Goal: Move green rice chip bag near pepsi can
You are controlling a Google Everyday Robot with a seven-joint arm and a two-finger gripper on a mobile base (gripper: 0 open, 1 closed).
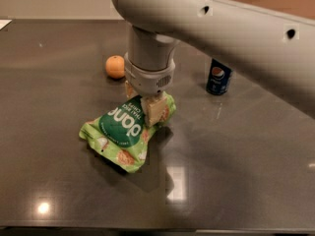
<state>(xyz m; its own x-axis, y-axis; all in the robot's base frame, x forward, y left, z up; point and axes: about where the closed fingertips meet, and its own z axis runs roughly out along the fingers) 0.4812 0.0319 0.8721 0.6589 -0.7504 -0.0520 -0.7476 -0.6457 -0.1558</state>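
Note:
The green rice chip bag (120,132) is a crinkly light-green bag with a dark green oval and white lettering. It hangs tilted above the dark table (246,161), its lower left end low near the surface. My gripper (143,104) is shut on the bag's upper right end, with a cream finger (153,109) pressed on the front of the bag. The pepsi can (218,76), dark blue with a round logo, stands upright to the right of the gripper, partly behind my arm.
An orange fruit (115,66) lies on the table behind and left of the gripper. My large grey arm (236,28) crosses the upper right of the view. A white sheet corner (4,23) shows at the far left edge.

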